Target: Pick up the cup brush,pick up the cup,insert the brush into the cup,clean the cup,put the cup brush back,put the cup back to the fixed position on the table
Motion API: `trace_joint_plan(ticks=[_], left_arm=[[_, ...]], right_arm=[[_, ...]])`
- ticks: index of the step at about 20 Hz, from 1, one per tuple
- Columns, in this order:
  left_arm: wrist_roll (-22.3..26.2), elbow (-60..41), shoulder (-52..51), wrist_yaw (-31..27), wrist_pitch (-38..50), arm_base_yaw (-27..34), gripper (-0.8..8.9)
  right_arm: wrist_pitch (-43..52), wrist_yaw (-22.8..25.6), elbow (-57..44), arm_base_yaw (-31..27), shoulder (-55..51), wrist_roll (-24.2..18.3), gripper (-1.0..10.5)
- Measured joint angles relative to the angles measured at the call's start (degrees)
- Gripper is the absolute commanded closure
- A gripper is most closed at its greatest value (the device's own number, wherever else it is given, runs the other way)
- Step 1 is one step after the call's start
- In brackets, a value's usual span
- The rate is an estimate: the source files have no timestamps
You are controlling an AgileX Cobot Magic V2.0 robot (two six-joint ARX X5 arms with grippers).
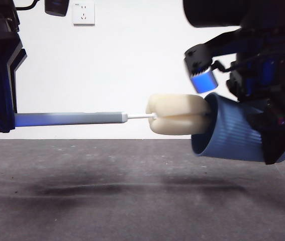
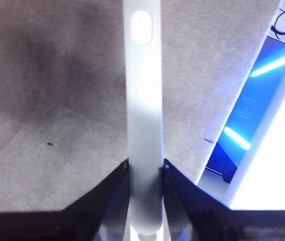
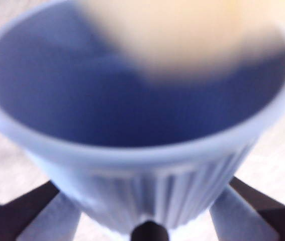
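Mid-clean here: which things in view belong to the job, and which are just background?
Job:
cup brush, gripped by left hand
cup, tilted, gripped by right hand
table, below both

Background:
wall socket

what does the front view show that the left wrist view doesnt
Only the front view shows the cup lying sideways in the right claw above the table, with the sponge head at its mouth. Only the left wrist view shows the oval hole near the handle's end. Both show the cup brush.
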Motion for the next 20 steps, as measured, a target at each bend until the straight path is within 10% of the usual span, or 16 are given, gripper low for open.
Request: trace_joint_plan(ticks=[15, 20], left_arm=[[-4.3, 0.0, 10.4, -0.6, 9.3, -7.4, 8.22], [-5.9, 0.0, 10.3, -8.5, -2.7, -6.5, 8.22]], right_arm=[[2.6, 4.0, 0.0, 10.6, 2.6, -4.8, 9.6], [3.2, 4.4, 0.0, 11.6, 3.0, -4.8, 9.6]])
